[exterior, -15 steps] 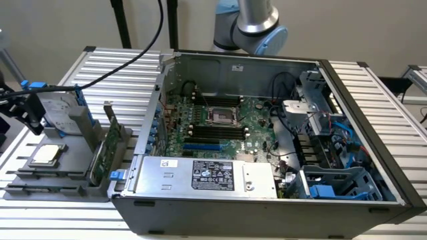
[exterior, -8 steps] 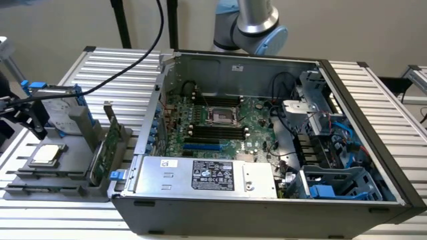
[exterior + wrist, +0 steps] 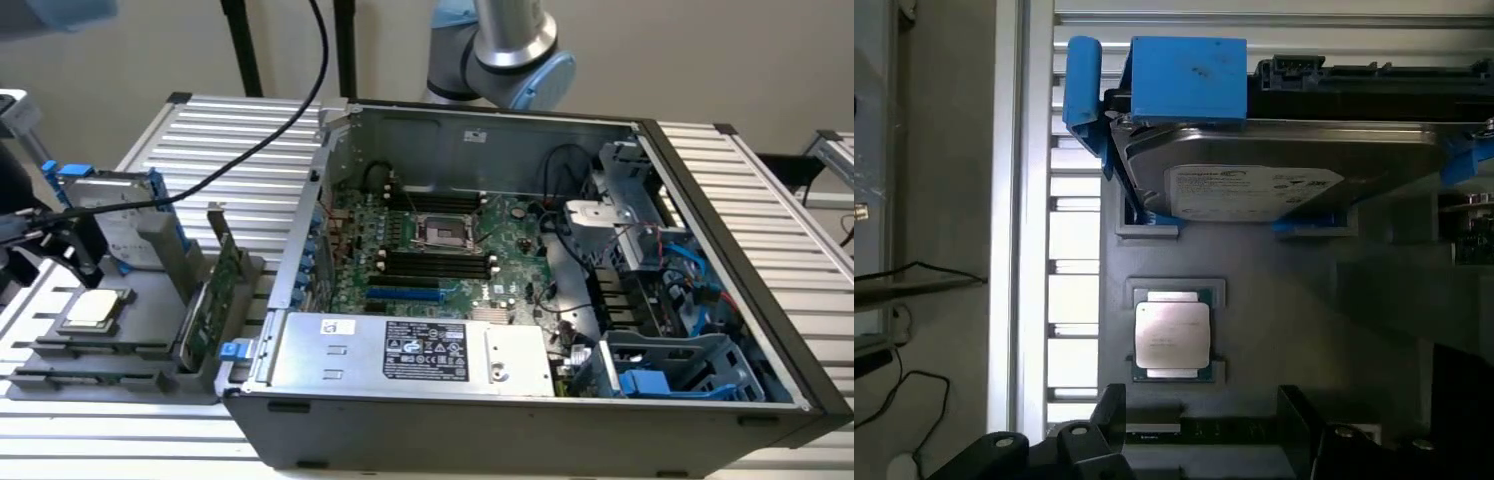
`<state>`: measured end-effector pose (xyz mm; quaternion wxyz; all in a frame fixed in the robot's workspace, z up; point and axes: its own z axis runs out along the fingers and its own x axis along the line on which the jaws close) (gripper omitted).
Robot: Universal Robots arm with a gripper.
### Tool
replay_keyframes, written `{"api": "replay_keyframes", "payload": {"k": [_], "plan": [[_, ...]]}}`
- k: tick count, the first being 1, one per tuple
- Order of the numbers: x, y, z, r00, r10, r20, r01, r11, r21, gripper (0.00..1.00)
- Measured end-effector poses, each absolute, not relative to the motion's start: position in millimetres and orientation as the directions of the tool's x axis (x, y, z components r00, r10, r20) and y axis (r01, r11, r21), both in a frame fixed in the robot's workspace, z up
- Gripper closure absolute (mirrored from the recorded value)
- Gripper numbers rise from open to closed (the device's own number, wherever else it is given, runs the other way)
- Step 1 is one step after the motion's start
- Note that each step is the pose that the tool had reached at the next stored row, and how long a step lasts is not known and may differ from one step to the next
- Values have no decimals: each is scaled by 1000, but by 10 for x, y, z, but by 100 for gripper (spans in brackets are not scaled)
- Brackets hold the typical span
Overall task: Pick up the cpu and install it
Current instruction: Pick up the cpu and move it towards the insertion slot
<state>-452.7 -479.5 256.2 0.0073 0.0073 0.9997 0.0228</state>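
The cpu [image 3: 96, 308] [image 3: 1172, 335], a small flat square chip with a dull silver top, lies in a recess of the grey holder tray [image 3: 147, 335] at the exterior view's left. My gripper [image 3: 56, 262] [image 3: 1202, 430] hangs just above and beside it, open, its black fingers [image 3: 1109, 420] wide apart with nothing between them. The motherboard's square socket [image 3: 438, 232] shows inside the open computer case [image 3: 534, 420], well away toward the exterior view's right.
A silver hard drive in a blue bracket [image 3: 114, 200] [image 3: 1254, 185] stands on the tray behind the cpu. A green card [image 3: 220, 290] stands upright at the tray's edge. A silver box with a black label [image 3: 420, 350] sits in the case. A black cable [image 3: 254, 140] crosses the slatted table.
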Motion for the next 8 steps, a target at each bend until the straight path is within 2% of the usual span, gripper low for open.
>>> {"api": "replay_keyframes", "payload": {"k": [8], "plan": [[-4519,-4797,2416,-1000,16,-14,15,999,46,29]]}}
